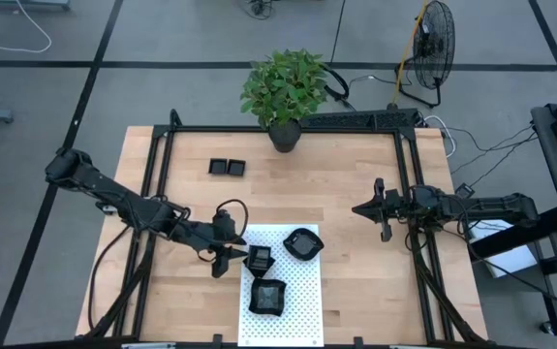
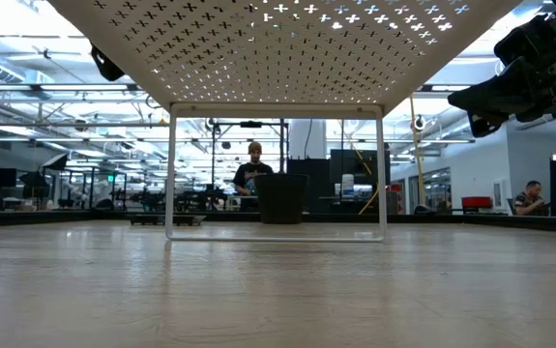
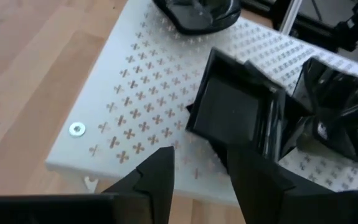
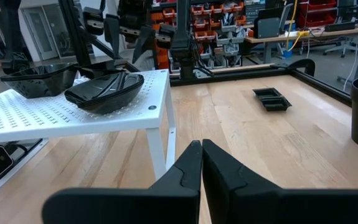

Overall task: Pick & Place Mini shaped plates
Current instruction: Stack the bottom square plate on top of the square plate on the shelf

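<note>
Wooden counter (image 1: 355, 271) carries a white dotted mat (image 1: 293, 301) raised on legs, with a potted plant (image 1: 284, 92) at the far edge. Left hand (image 1: 232, 256) reaches over the mat's left edge, its fingers (image 3: 154, 180) spread, one of them against the wall of a tilted square plate (image 1: 259, 259); whether it grips that plate I cannot tell. On the mat a rounded plate (image 1: 302, 243) sits to the right of the square one, and an irregular plate (image 1: 267, 297) lies nearer the front edge. Two more square plates (image 1: 227, 168) lie side by side on the bare counter toward the plant. Right hand (image 1: 367, 208) hangs above the counter's right part, well apart from the mat, its fingers (image 4: 188, 165) pressed together and empty.
</note>
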Tool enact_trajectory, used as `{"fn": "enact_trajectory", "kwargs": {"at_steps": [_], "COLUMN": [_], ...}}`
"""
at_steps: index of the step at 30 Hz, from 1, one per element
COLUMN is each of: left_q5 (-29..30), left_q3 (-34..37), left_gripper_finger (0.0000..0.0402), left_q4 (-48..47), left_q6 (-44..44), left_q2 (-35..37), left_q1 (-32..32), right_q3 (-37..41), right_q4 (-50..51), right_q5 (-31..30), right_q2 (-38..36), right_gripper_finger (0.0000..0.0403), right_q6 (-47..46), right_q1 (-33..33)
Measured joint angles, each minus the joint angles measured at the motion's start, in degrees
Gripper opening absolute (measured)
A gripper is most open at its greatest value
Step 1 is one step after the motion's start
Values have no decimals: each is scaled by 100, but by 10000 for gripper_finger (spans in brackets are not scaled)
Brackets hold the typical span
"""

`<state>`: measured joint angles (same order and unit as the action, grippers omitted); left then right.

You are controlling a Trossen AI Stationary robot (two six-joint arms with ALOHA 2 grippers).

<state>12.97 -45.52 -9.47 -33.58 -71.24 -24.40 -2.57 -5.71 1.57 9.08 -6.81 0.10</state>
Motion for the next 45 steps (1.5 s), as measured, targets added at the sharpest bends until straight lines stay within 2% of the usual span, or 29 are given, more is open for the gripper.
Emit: {"fn": "enact_trajectory", "kwargs": {"at_steps": [16,28,35,45], "left_q5": [-51,-148,-391,-402], "left_q3": [0,4,4,4], "left_gripper_finger": [150,150,149,149], "left_q4": [123,355,355,370], "left_q6": [-13,-98,2,247], "left_q2": [0,-319,-326,-289], "left_q1": [2,169,199,192], "right_q3": [0,0,0,0], "right_q4": [1,-1,0,0], "right_q5": [0,1,1,1], "right_q2": [0,-2,-2,-2], "right_gripper_finger": [0,0,0,0], "right_q6": [0,-2,-1,-1], "right_q1": [-2,-2,-1,-1]}}
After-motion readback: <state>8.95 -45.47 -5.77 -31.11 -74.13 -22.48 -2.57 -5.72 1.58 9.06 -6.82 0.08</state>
